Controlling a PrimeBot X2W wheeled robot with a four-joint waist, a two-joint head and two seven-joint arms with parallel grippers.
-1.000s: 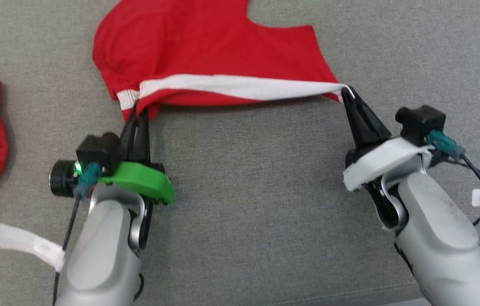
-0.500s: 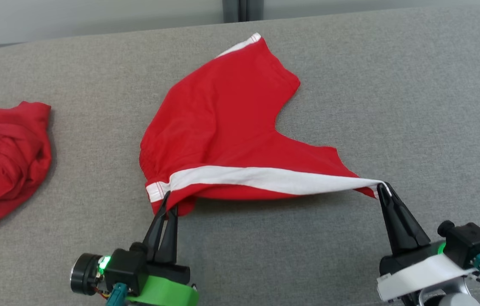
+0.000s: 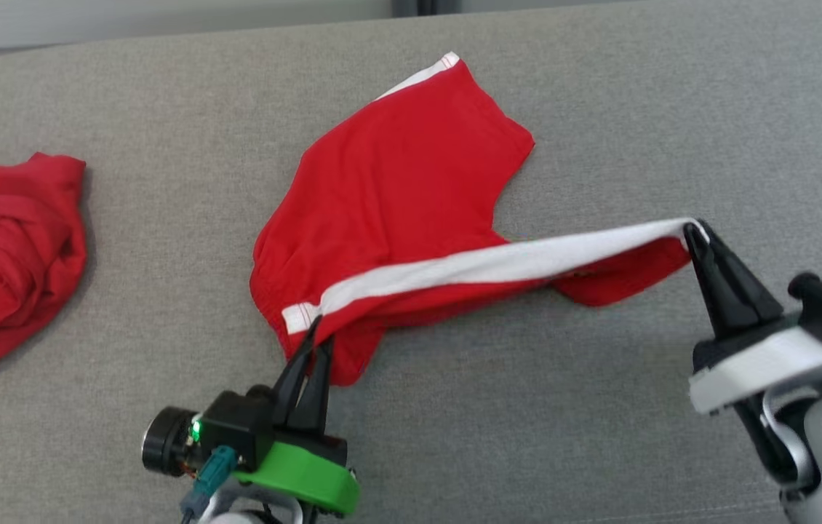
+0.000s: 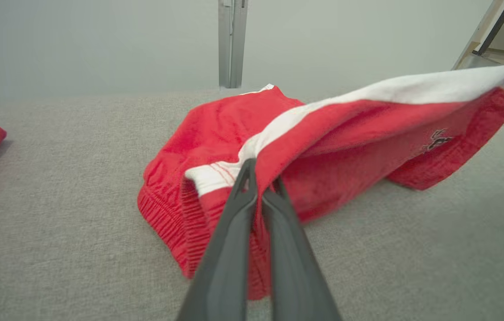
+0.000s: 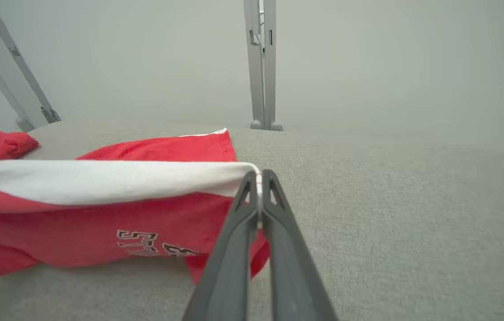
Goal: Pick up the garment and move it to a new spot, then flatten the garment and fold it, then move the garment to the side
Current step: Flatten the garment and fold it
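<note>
Since left gripper (image 3: 318,335) is clamped on the waistband end of the white stripe (image 3: 498,262) and right gripper (image 3: 695,234) on the hem end, red shorts (image 3: 404,182) sit mid grey surface (image 3: 600,437), front edge lifted. Keep stripe taut, ends level, no yanking.

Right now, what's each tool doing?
Left tool: shut on the red shorts at the waistband.
Right tool: shut on the shorts' striped leg hem.

The left claw (image 3: 318,336) is wearing a green collar (image 3: 302,477), a light (image 3: 196,429) glowing green beside it; the right claw (image 3: 695,233) is wearing white.
</note>
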